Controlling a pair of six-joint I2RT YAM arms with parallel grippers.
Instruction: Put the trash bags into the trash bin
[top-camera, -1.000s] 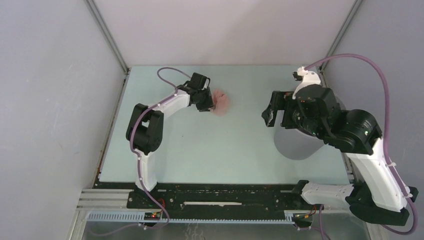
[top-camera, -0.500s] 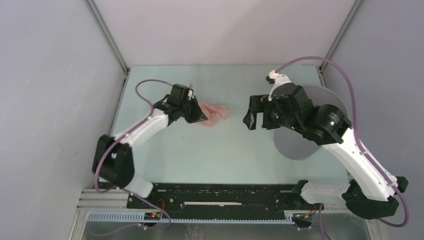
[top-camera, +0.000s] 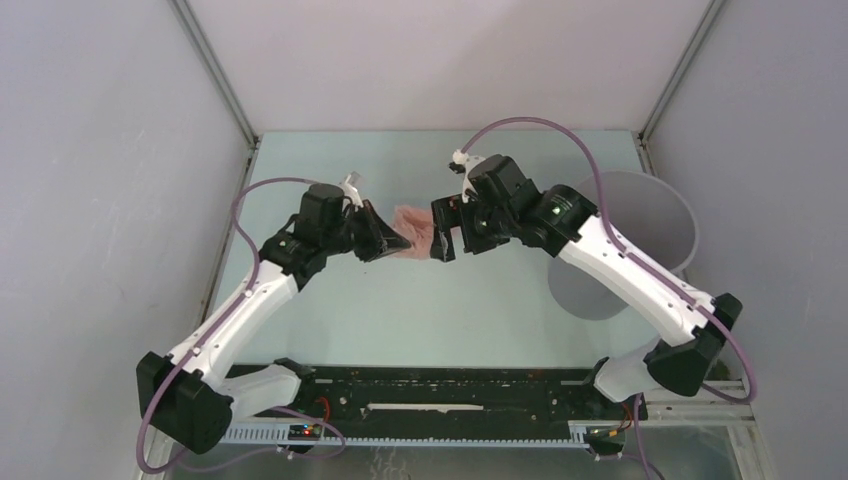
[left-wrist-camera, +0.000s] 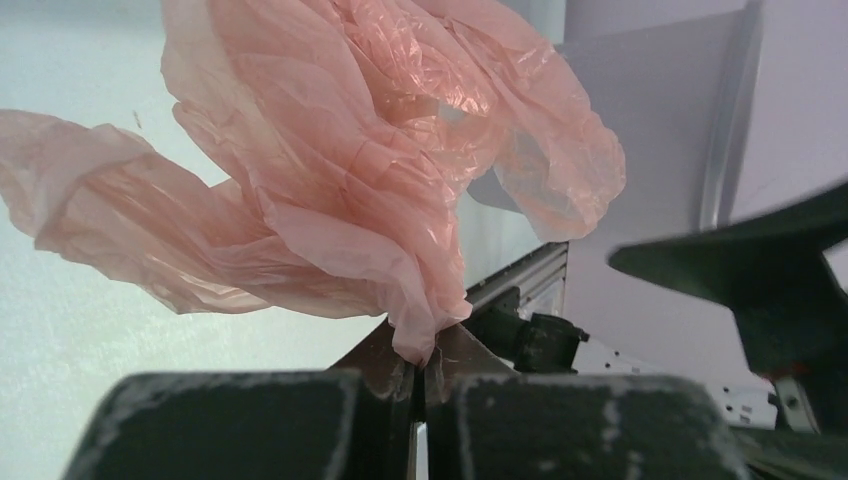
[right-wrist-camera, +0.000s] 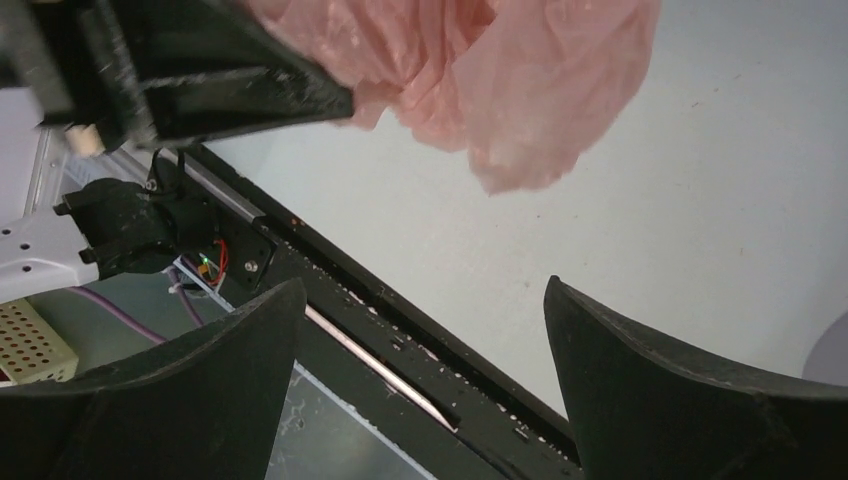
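The pale-pink trash bag (top-camera: 413, 228) hangs crumpled in the air above the table's middle. My left gripper (top-camera: 392, 240) is shut on a corner of it; in the left wrist view the bag (left-wrist-camera: 340, 170) billows up from the closed fingertips (left-wrist-camera: 420, 362). My right gripper (top-camera: 441, 232) is open and faces the bag from the right, close to it. In the right wrist view the bag (right-wrist-camera: 500, 70) is above the spread fingers (right-wrist-camera: 640, 390), not between them. The grey trash bin (top-camera: 622, 240) stands at the right, partly hidden by the right arm.
The pale-green table (top-camera: 400, 310) ends in a black base rail (top-camera: 430, 385) at the near edge. Grey walls with metal corner posts (top-camera: 215, 75) close in the sides and back. Purple cables loop above both arms.
My left gripper has pulled the bag back toward the near left and lifted it. My right arm has swung left from the bin toward the bag, gripper open.
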